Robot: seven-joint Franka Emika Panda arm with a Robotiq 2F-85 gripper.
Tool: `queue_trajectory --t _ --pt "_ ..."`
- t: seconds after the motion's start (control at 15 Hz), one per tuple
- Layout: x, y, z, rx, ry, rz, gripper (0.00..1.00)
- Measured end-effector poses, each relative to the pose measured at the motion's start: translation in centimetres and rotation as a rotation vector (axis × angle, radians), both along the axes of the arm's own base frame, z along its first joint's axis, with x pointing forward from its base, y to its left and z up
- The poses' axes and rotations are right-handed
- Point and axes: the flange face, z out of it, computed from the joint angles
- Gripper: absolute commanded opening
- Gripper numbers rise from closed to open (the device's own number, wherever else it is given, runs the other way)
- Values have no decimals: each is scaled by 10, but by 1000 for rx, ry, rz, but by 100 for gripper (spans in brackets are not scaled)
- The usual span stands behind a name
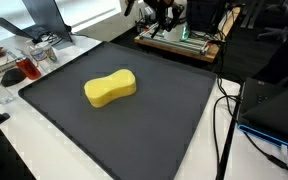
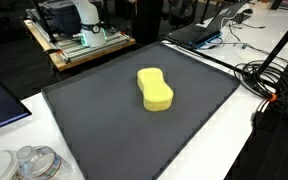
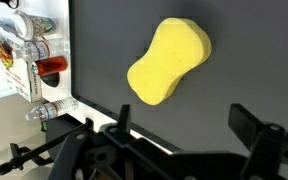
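At the lower edge of the wrist view, the gripper (image 3: 184, 128) is seen with its two black fingers (image 3: 247, 122) spread wide and nothing caught between them. Bare dark mat (image 3: 246, 60) and a thin strip of white table are framed in the gap. Ahead of the fingertips and a little toward the left one, clear of both, a yellow sponge (image 3: 171, 62) is laid flat on the mat, waisted like a dog bone. Its long axis is set on a diagonal in this view, from lower left to upper right. It is therefore crossed obliquely by the line between the fingertips, neither squarely nor in parallel. The nearer lobe is the lower left one. In both exterior views the sponge (image 1: 110, 88) (image 2: 155, 89) is found near the middle of the mat (image 1: 169, 125), well apart from every edge and with nothing touching it. The gripper is caught at the top of the first exterior view. Beyond the mat's left edge in the wrist view, clear plastic bottles (image 3: 26, 40) and a red can (image 3: 50, 68) are stood on a white table (image 3: 9, 125), well away from the sponge.
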Motion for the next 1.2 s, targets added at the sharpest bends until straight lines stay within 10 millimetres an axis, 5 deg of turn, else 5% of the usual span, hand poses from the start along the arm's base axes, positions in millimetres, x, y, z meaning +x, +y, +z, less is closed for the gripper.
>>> queue_trajectory --t 0.6,0.87,1.2 --pt "9 -6 0 -43 -16 -132 100" --pt "23 19 -16 -130 -34 -223 100" --pt "42 60 -64 -193 -42 -256 100"
